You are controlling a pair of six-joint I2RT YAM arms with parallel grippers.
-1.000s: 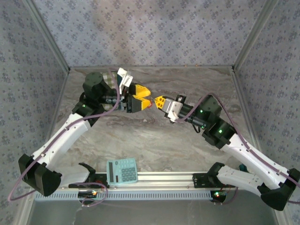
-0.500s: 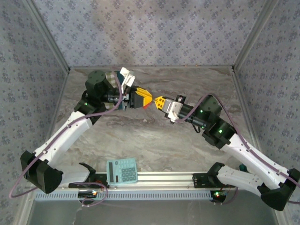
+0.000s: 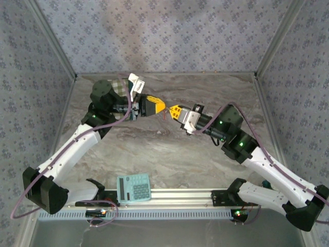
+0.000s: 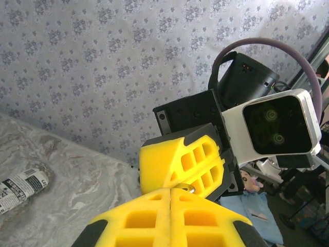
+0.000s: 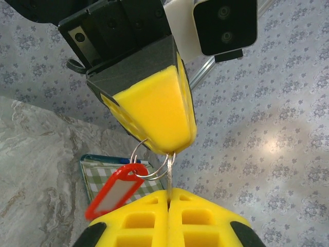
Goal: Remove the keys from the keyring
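Left gripper, right gripper pinch keys, hanging diagonally.

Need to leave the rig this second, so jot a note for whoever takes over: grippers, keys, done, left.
Left gripper: shut, pinching the keyring in mid-air.
Right gripper: shut on a thin metal strip running up to the left gripper; key or ring, unclear.
Red key tag: hanging from the keyring.
Done: bunch off the table, gripped at both ends.
Left: nothing has come off the keyring yet.
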